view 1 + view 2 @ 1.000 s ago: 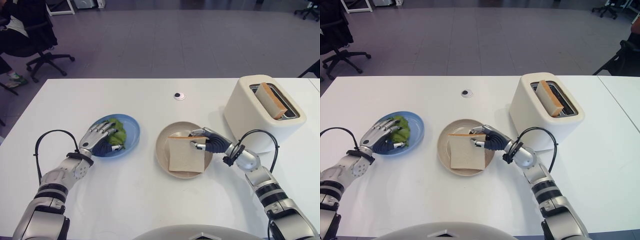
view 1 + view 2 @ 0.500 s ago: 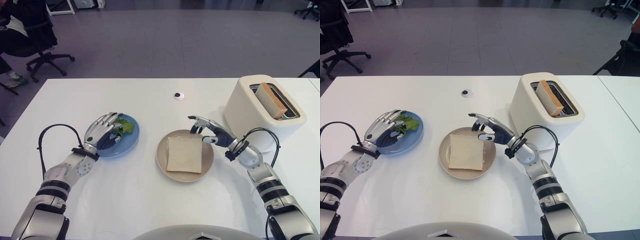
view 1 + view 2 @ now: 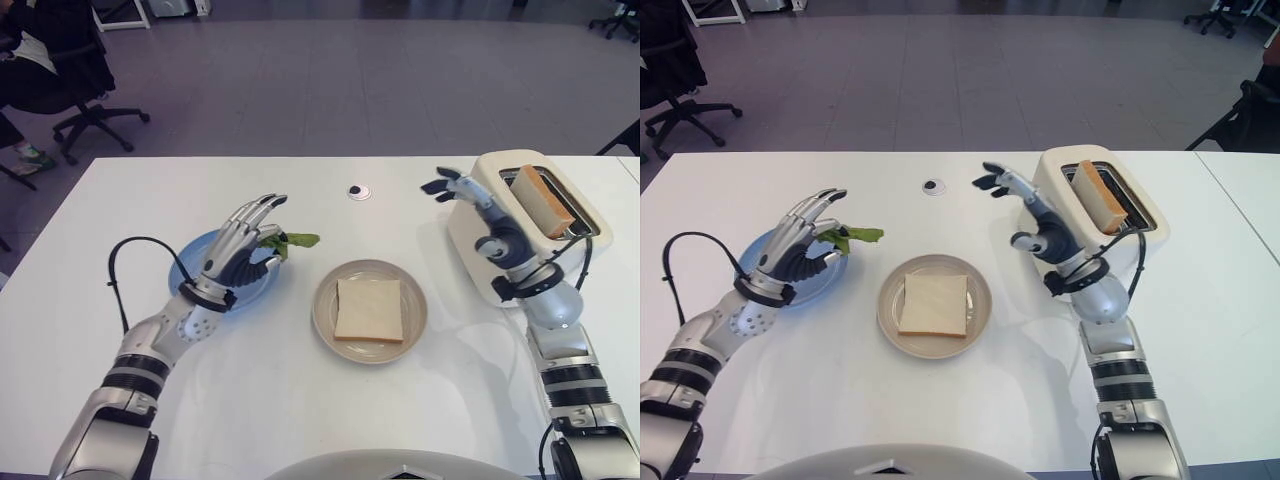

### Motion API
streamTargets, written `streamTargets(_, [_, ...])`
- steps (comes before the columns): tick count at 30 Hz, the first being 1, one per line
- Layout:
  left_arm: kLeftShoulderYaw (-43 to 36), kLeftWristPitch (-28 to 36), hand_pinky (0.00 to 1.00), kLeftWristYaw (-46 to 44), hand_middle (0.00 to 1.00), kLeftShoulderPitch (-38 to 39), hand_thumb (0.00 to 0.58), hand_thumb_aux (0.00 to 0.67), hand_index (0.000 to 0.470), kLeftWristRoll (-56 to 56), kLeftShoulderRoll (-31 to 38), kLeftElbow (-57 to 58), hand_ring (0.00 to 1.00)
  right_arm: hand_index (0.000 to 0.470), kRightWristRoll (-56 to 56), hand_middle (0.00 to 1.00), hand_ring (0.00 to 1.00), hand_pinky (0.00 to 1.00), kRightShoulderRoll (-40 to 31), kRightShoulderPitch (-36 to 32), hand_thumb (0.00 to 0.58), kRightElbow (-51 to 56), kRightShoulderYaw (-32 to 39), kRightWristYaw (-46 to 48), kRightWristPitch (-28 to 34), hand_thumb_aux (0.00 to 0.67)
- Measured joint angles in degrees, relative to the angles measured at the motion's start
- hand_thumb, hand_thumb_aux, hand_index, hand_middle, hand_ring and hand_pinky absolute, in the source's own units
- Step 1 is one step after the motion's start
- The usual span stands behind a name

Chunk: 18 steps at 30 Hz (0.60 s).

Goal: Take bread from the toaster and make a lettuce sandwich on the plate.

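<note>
A white table (image 3: pixel 270 400) fills the near half of the scene, with grey floor beyond its far edge and an office chair (image 3: pixel 88 118) standing at the far left, well off the tabletop. The table's near and left stretches are bare, and so is the strip between the two plates. A small round fitting (image 3: pixel 358 191) sits near the far edge, midway across.

The toaster (image 3: pixel 592 248) stands at the right, close to the table's right edge. One slice of bread (image 3: pixel 541 200) stands up out of its slot, tilted. The beige plate (image 3: pixel 322 312) lies in the middle and carries a single flat slice (image 3: pixel 369 309), set well inside the rim. To its left, apart from it, is the blue plate (image 3: pixel 192 258).

The left hand (image 3: pixel 238 248) is raised over the blue plate, its long fingers stretched up and away. The thumb is folded in against them, pinching a lettuce leaf (image 3: pixel 291 241). The leaf pokes out to the right, past that plate's right rim and short of the beige plate.

The right hand (image 3: pixel 492 226) is held up in front of the toaster's left end, fingers spread wide and holding nothing. Its palm faces away from the toaster, and whether it touches the casing cannot be told. It is clear of the slice in the slot.
</note>
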Motion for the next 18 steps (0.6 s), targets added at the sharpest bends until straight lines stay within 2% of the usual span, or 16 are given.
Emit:
streamTargets(9, [-4.7, -4.2, 0.0, -3.9, 0.0, -2.9, 0.58, 0.67, 0.47, 0.3, -9.9, -1.3, 0.0, 0.0, 4.6, 0.21, 0.21, 0.21, -2.1, 2.0, 0.0, -4.6, -6.2, 1.3, 2.0, 0.0])
streamTargets(12, [-7.6, -4.6, 0.0, -6.3, 0.0, -2.9, 0.54, 0.494, 0.347, 1.8, -11.3, -0.9, 0.0, 0.0, 4.9, 0.2, 0.2, 0.2, -2.7, 2.2, 0.0, -4.7, -8.1, 1.4, 2.2, 0.0])
streamTargets(14, [-12.0, -5.0, 0.0, -9.5, 0.0, -1.7, 0.466, 0.373, 0.262, 4.5, -12.6, 0.4, 0.0, 0.0, 5.0, 0.2, 0.2, 0.2, -4.5, 2.6, 0.0, -4.6, -10.7, 1.7, 2.3, 0.0])
streamTargets(15, [-13.6, -5.3, 0.0, -11.1, 0.0, -1.2, 0.456, 0.36, 0.253, 5.5, -12.6, 0.7, 0.0, 0.0, 4.9, 0.19, 0.19, 0.19, -5.4, 2.9, 0.0, -4.3, -12.0, 1.7, 2.3, 0.0])
streamTargets(17, [-14.9, -5.7, 0.0, -13.7, 0.0, -0.3, 0.366, 0.263, 0.184, 5.8, -12.1, 1.1, 0.0, 0.0, 4.9, 0.16, 0.16, 0.16, -7.0, 3.7, 0.0, -3.3, -14.0, 1.9, 2.3, 0.0])
streamTargets(18, [-15.0, -6.1, 0.0, -14.7, 0.0, 0.1, 0.136, 0.084, 0.059, 5.7, -11.8, 1.1, 0.0, 0.0, 4.8, 0.15, 0.15, 0.15, -7.5, 4.2, 0.0, -2.9, -14.6, 2.0, 2.3, 0.0])
